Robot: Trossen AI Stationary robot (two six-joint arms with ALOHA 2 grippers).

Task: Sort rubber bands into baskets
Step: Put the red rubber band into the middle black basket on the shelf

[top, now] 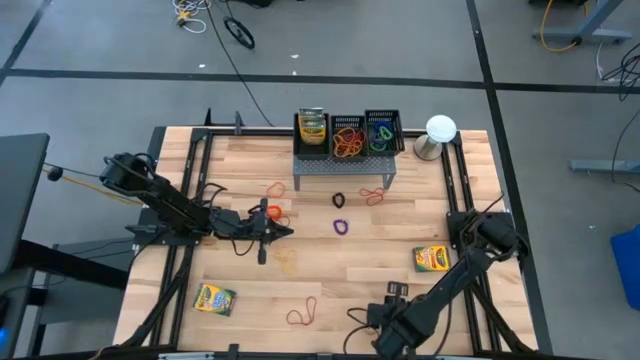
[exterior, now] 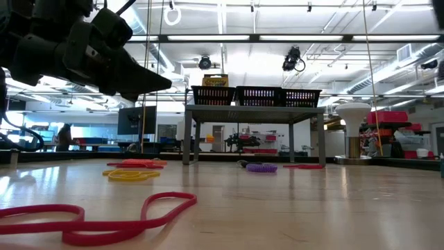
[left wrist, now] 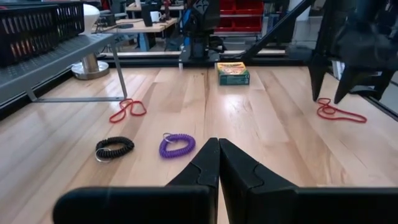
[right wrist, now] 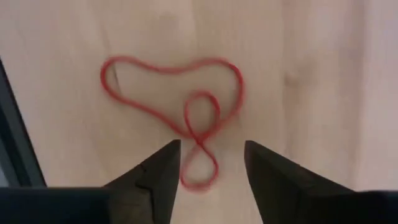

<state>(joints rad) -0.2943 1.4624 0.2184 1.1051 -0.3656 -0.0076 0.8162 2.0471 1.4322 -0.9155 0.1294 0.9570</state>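
A red rubber band (right wrist: 174, 118), twisted into a figure of eight, lies flat near the table's front edge (top: 303, 314). My right gripper (right wrist: 211, 149) hangs over it, pointing down and open, a finger on either side of the band's small end loop; it shows in the high view (top: 368, 318) and the left wrist view (left wrist: 333, 90). My left gripper (left wrist: 219, 155) is shut with nothing in it, held level above mid-table (top: 285, 232). Three black baskets (top: 348, 133) stand on a grey stand (top: 340, 168) at the far edge. More bands lie loose on the table: purple (top: 342, 226), black (top: 338, 200), red (top: 372, 194), orange (top: 274, 211).
Crayon boxes lie at the right (top: 431, 258) and the front left (top: 214, 299), and a third fills the left basket (top: 313, 128). A white, round-topped object (top: 440, 135) stands beside the stand. A yellow band (exterior: 132, 175) lies under my left gripper.
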